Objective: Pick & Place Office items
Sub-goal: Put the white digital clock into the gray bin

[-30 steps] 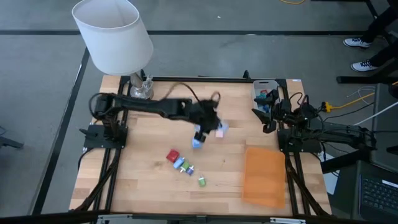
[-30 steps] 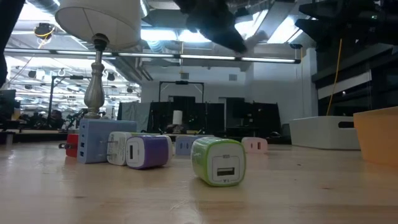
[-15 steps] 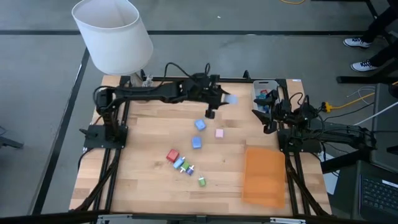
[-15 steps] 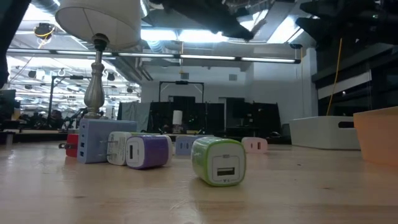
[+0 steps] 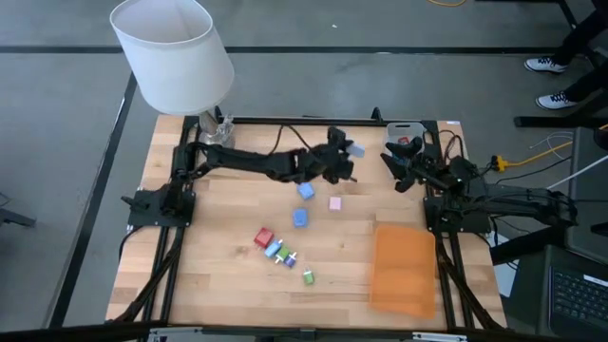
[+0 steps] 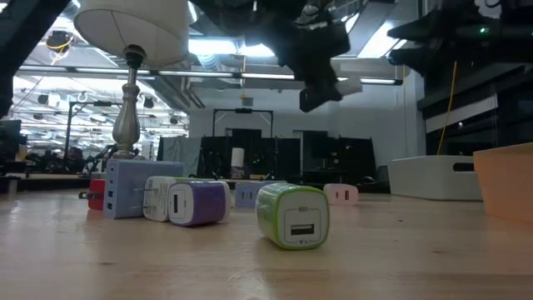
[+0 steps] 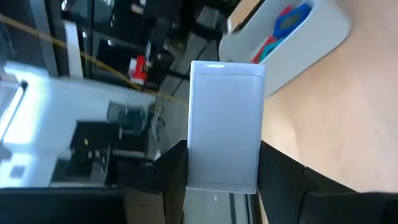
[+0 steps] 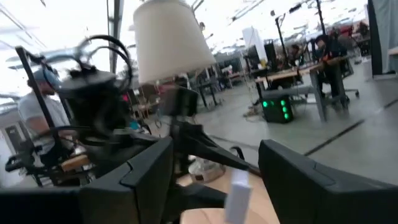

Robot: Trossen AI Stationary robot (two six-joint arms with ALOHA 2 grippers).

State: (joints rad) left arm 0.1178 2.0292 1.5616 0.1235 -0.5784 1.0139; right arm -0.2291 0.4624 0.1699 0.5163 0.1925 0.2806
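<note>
My left gripper [image 5: 348,161] hangs over the table's far part, left of the grey tray [image 5: 414,127], shut on a pale blue block [image 5: 356,150]. In the left wrist view that block [image 7: 225,118] stands between the dark fingers, with the tray [image 7: 323,34] and its red and blue pieces beyond. My right gripper [image 5: 392,169] waits open beside the tray's near end. Loose items lie on the wood: two blue squares [image 5: 305,191] [image 5: 300,218], a pink one [image 5: 334,202], a red one [image 5: 264,237], a green one [image 5: 309,276]. My left gripper pinches the pale blue block by its rear end [image 7: 224,171] between the two fingers [image 7: 171,168]. Most of the block sticks out past the fingertips. It is lifted clear of the table, as the low view shows [image 6: 346,86].
A lamp with a white shade [image 5: 171,52] stands at the far left corner. An orange bin stands near right. In the low view a green charger [image 6: 291,215], a purple one [image 6: 198,202] and a blue block [image 6: 133,187] stand close. People's shoes show beyond the table's far right.
My left gripper has risen from the middle of the table with the pale blue block, swung toward the far edge, then moved right toward the tray. My right gripper has shifted slightly left, toward the left gripper.
</note>
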